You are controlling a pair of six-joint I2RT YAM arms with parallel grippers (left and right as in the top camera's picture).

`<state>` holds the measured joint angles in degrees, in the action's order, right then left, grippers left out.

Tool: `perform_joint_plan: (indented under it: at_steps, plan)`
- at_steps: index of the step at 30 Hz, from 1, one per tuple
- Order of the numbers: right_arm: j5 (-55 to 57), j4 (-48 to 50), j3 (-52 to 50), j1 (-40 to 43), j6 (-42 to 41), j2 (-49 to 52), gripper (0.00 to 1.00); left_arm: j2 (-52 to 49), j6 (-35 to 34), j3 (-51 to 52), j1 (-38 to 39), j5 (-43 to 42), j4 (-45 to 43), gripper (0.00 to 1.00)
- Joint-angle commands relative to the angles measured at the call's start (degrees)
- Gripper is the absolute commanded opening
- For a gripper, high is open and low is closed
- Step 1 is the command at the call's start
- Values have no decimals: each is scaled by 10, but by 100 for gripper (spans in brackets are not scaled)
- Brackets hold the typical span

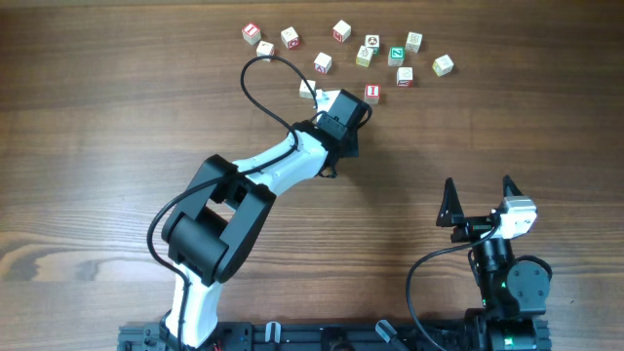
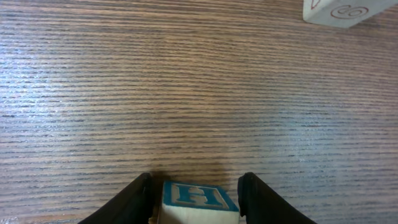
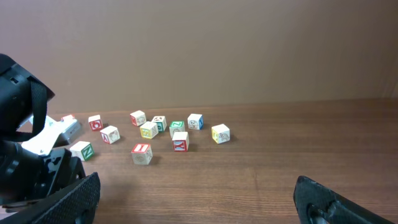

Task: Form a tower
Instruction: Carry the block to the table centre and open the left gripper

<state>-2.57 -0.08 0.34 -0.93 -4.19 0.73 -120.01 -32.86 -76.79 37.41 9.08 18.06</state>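
- Overhead, the left gripper (image 1: pixel 343 103) hangs just on the near side of the loose cubes (image 1: pixel 390 54) scattered along the far edge of the surface (image 1: pixel 97 146), about midway along it. It is just beside a cube with a red mark (image 1: pixel 371 93). No tower is to be seen, since every cube visible here lies single. The right gripper (image 1: pixel 478 207) waits well apart, toward the near right corner, its jaws spread wide and empty.
- Left wrist view: a blue-H cube (image 2: pixel 199 198) sits between the left gripper's fingers (image 2: pixel 140 196). The jaws are parted only a little wider than the cube, with a dark sliver on one side, so it looks straddled rather than clamped. Whether it rests on the surface or on another cube cannot be told; if a tower is begun, it is here. Another pale cube (image 2: pixel 339 9) lies near, toward the far edge.
- Right wrist view: the right gripper's own fingertips (image 3: pixel 68 199) stand at the lower corners of the frame, wide apart, with nothing between them. The cubes in sight lie one high, and the left arm (image 3: pixel 22 137) hides the spot under its gripper.
- Handling, as a judgement: small wooden cubes should be light, stiff and smooth-faced, and not fragile. They are best taken by two opposite flat sides, centred and square. A stack one cube wide will tip at a nudge, so any withdrawal should go straight up.
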Motion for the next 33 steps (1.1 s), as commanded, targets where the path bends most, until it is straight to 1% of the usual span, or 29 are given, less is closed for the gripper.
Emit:
perform_joint_plan:
  at_steps: [1,2,4,5,6,10,13,15,18,22,25,28,30,32,33]
  plan:
    - [-5,1,0,-2,8,-3,100,-31,-23,12,1,-15,10,49]
    - [-5,1,0,-2,8,-3,100,-30,-23,11,-2,-15,9,52]
    - [-5,1,0,-2,8,-3,100,-29,-23,2,-9,-15,10,54]
    - [-5,1,0,-2,8,-3,99,-24,-23,-2,-14,-15,12,51]
    - [-5,1,0,-2,8,-3,100,-19,-23,-2,-17,-16,16,44]
    - [-5,1,0,-2,8,-3,99,-16,-27,-2,-17,-15,48,31]
    - [-5,1,0,-2,8,-3,100,-16,-65,-2,-17,-15,49,26]
    - [-5,1,0,-2,8,-3,100,-16,-73,-2,-17,-15,48,24]
    - [-5,1,0,-2,8,-3,100,-16,-82,-2,-17,3,48,24]
    - [-5,1,0,-2,8,-3,100,-16,-114,-3,-17,11,46,25]
    - [-5,1,0,-2,8,-3,100,-16,-114,-3,-17,11,40,25]
    - [-5,1,0,-2,8,-3,100,-16,-113,-3,-17,11,33,33]
    - [-5,1,0,-2,8,-3,100,-16,-106,-5,-17,11,30,40]
    - [-5,1,0,-2,8,-3,100,-16,-80,-9,-17,11,27,36]
    - [-5,1,0,-2,8,-3,100,-16,-58,-11,-17,11,28,36]
